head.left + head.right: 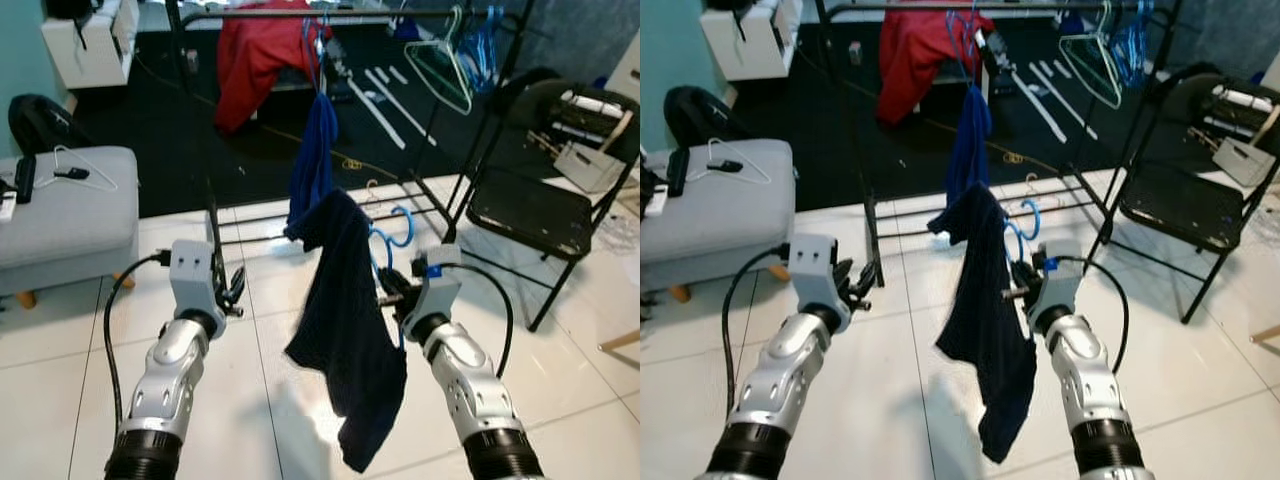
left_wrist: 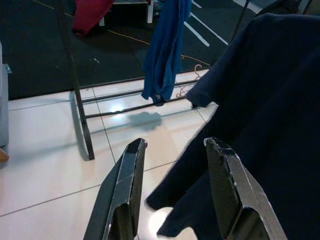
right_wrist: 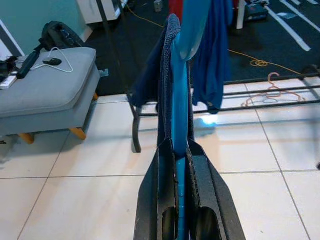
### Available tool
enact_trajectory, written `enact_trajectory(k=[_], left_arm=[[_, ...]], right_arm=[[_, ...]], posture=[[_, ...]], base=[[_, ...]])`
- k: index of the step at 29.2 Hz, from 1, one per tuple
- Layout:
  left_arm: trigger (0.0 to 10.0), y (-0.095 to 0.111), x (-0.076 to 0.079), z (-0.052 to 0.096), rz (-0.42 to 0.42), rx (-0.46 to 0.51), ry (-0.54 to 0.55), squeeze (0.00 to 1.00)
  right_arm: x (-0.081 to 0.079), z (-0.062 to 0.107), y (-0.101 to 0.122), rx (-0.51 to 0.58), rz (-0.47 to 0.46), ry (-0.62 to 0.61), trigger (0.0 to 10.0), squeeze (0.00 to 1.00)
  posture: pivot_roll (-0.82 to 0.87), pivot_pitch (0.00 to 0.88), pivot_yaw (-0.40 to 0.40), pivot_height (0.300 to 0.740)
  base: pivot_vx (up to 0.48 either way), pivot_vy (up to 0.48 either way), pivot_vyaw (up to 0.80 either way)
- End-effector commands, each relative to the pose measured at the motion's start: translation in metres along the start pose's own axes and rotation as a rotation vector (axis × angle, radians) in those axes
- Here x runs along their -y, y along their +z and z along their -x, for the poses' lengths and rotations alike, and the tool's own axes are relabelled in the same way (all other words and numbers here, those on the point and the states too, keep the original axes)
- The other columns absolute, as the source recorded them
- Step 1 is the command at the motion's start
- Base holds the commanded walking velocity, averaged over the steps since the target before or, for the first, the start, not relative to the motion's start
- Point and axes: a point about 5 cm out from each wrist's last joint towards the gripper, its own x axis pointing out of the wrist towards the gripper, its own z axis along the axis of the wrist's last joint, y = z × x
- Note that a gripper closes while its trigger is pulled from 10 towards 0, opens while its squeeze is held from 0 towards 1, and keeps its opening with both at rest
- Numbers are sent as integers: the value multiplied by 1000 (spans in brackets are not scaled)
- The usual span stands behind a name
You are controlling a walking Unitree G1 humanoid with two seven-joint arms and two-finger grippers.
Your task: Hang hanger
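My right gripper (image 1: 385, 292) is shut on a blue plastic hanger (image 1: 388, 240) that carries a dark navy garment (image 1: 345, 330) hanging down between my arms. In the right wrist view the hanger's blue bar (image 3: 180, 150) is clamped between the black fingers (image 3: 202, 200). My left gripper (image 1: 235, 290) is open, just left of the garment, holding nothing; its fingers (image 2: 122, 195) frame the navy cloth (image 2: 260, 125). The black clothes rail (image 1: 330, 12) runs across the top, with a blue garment and several spare hangers (image 1: 445, 65) on it.
A grey ottoman (image 1: 65, 215) with a white hanger and a phone stands at the left. A black folding chair (image 1: 535, 200) is at the right. The rack's base bars (image 1: 330, 222) and a pink hanger (image 1: 370, 195) lie on the white tiled floor ahead.
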Motion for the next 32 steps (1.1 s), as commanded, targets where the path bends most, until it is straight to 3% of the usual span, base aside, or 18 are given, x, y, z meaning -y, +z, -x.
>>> enact_trajectory(k=[1, 14, 17, 32], left_arm=[[10000, 1, 3, -2, -15, 0, -7, 0], [10000, 3, 4, -6, -21, 1, -10, 0], [10000, 4, 3, -7, -22, 3, -8, 0], [10000, 5, 7, -12, -35, 3, -28, 0]], right_arm=[[-3, 0, 4, 25, -20, 19, 10000, 0], [-2, 0, 4, -2, 22, 32, 10000, 0], [0, 0, 6, 16, -18, 4, 10000, 0], [5, 0, 8, 20, -4, -16, 10000, 0]], posture=[[-68, 66, -47, 740], [-68, 79, -46, 740], [-66, 79, -47, 740], [-68, 80, -35, 740]], base=[[416, 0, 0], [417, 0, 158], [416, 0, 0], [416, 0, -53]])
